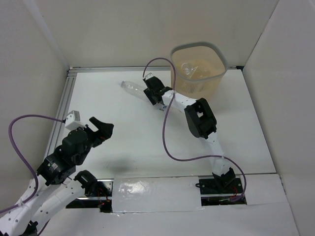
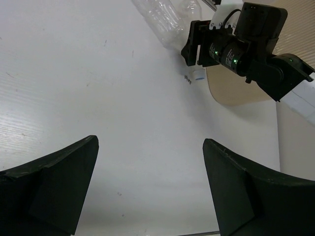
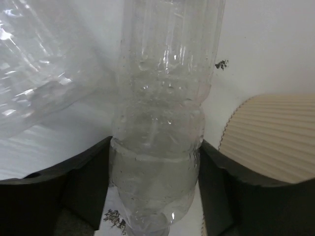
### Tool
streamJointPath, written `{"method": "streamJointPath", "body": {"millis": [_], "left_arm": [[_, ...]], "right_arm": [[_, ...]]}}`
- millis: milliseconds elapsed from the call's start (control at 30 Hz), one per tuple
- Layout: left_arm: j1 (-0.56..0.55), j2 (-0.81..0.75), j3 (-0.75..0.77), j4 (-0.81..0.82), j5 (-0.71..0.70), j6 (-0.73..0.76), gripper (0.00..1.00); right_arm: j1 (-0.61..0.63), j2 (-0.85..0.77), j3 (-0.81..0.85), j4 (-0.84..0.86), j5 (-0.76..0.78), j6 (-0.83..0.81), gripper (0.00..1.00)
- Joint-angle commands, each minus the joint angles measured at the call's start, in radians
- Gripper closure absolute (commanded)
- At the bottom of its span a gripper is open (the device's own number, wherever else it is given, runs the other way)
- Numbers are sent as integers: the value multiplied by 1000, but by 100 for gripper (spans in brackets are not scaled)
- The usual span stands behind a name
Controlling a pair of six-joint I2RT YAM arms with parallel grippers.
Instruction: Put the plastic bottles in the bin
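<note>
1. Toward the far edge of the table (image 1: 123, 142), about midway along it, my right gripper (image 1: 146, 91) pinches a bare clear bottle (image 1: 130, 86) between its jaws.
2. From the right wrist, the bottle (image 3: 157, 137) fills the gap between both jaws of the right gripper (image 3: 155, 182), and its length runs straight away from the camera.
3. I cannot tell whether the bottle rests on the table or hangs just above it.
4. Just left of it in that view is more clear plastic (image 3: 39, 73). I cannot tell if it is another bottle.
5. Standing upright at the far right corner is the bin (image 1: 216, 78), near the right gripper, with a second bottle (image 1: 189, 69) lying inside it.
6. My left gripper (image 1: 101, 128) hovers near the left edge, well apart from the bottle and the bin.
7. From the left wrist, the left gripper (image 2: 150, 182) has its jaws spread wide, with only bare table between them.
8. That view also shows a small white cap (image 2: 198, 74) on the held bottle's neck, just beside the right gripper (image 2: 189, 46) and close to the bin (image 2: 236, 88).
</note>
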Motion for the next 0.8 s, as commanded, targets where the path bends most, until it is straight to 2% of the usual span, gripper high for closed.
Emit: {"method": "streamJointPath", "body": {"millis": [0, 100, 133, 167, 300, 367, 533, 600, 633, 667, 767], "left_arm": [[1, 2, -18, 42, 7, -28, 0], [1, 2, -27, 53, 7, -28, 0], [1, 2, -27, 62, 7, -28, 0], [1, 2, -38, 62, 7, -28, 0], [1, 23, -62, 89, -2, -51, 0], [1, 34, -75, 99, -2, -65, 0], [1, 98, -122, 163, -40, -88, 0], [10, 179, -122, 217, -61, -51, 0], [10, 180, -122, 240, -62, -51, 0], [10, 225, -122, 263, -62, -34, 0], [19, 288, -98, 312, -39, 4, 0]], "right_arm": [[-24, 22, 33, -14, -98, -11, 37], [-24, -16, -13, -34, -184, -34, 61], [-24, -59, -36, -34, -197, -43, 72], [-14, -86, -62, -34, -197, -66, 75], [10, -273, -198, 2, -229, -115, 79], [10, -329, -198, -31, -284, -115, 79], [19, -487, -136, -110, -498, -164, 82], [19, -531, -66, -198, -696, -207, 82], [19, -531, -65, -199, -697, -207, 82], [19, -544, -48, -243, -768, -224, 82], [29, -564, -39, -243, -781, -237, 82]]}}
